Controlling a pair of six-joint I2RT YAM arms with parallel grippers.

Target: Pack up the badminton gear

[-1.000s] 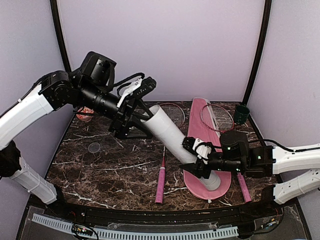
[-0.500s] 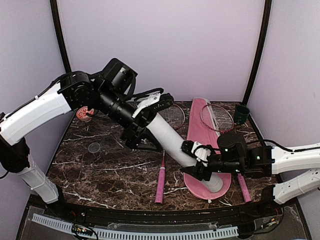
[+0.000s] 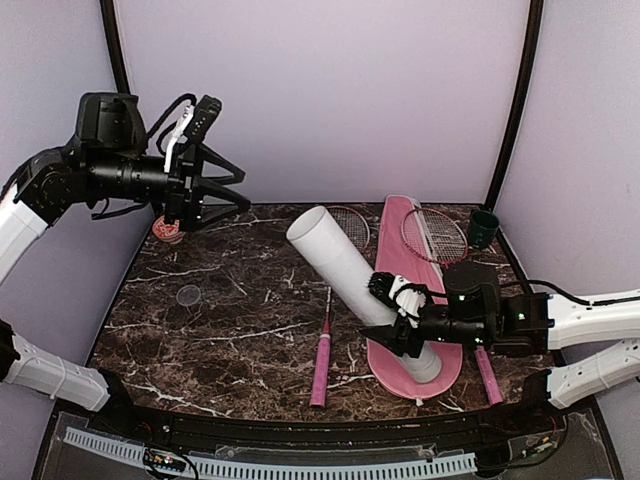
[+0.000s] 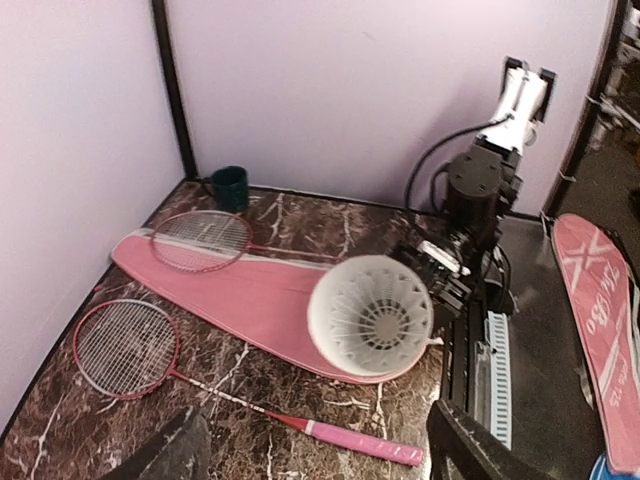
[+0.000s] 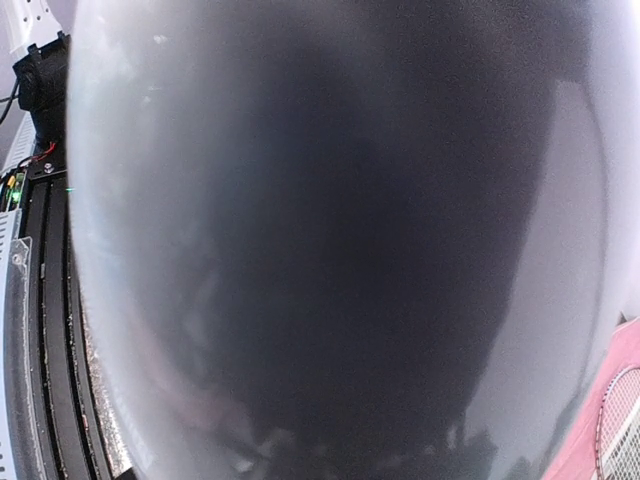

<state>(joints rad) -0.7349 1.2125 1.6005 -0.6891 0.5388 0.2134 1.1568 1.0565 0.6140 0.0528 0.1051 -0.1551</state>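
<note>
The left claw hangs high over the back left corner, close to the left wall. Its fingers are spread wide with nothing between them. Open air lies between it and the tube, and below it the left half of the table is bare dark marble apart from a small clear disc and a small red thing.

The tube leans from the middle of the table down to the near right. Its open mouth is lifted toward the back left, and its low end rests on the wide end of the pink bag. The right claw is clamped around the tube's lower part. Seen from the left wrist, one white shuttlecock sits inside the mouth; whether more lie behind it cannot be told.

The bag runs from the back edge to the near right. One racket lies left of it, its shaft passing under the tube. The other racket rests partly on the bag, and the right arm hides part of its handle. A dark cup stands in the back right corner.

The right wrist view is a grey blur. The small red thing at the back left is too unclear to name.
</note>
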